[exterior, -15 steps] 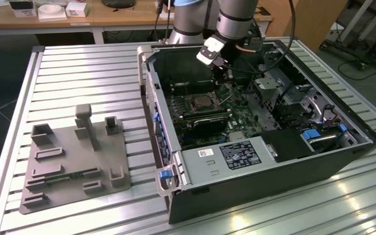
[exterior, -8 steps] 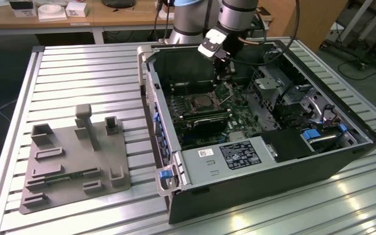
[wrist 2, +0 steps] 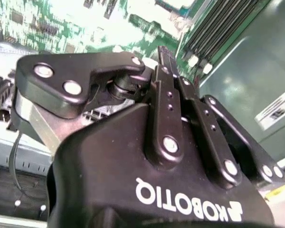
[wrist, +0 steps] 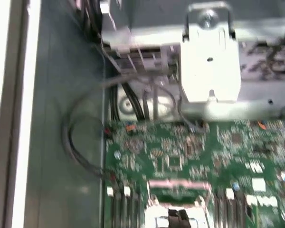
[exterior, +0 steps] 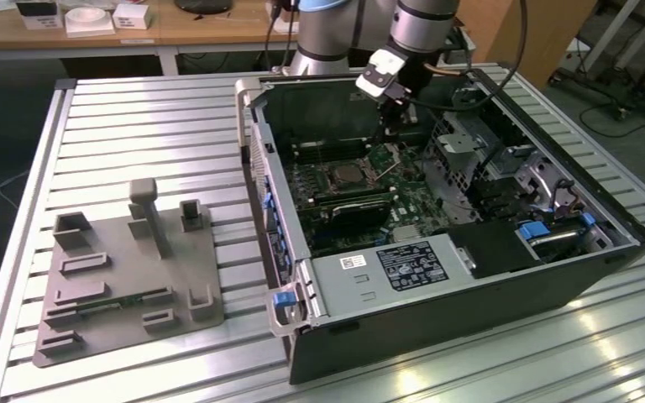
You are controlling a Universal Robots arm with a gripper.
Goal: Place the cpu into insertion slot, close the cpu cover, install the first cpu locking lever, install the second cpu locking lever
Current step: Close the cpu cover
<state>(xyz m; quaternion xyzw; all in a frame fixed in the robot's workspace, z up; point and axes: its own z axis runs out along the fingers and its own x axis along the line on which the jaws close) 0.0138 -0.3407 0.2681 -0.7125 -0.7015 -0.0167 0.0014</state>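
Green circuit board | jaws closed tip to tip | near insertion slot

The tool is glossy black, the table ribbed bare metal, the fixture matt grey plastic.

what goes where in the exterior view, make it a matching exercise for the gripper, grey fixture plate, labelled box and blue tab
1 gripper
2 grey fixture plate
3 labelled box
4 blue tab

a on the slatted table, at the exterior view's left of the case
b inside the case, at the end nearest the camera
c above the green circuit board
d on the case wall facing the plate

Pairs: 1-c, 2-a, 3-b, 4-d
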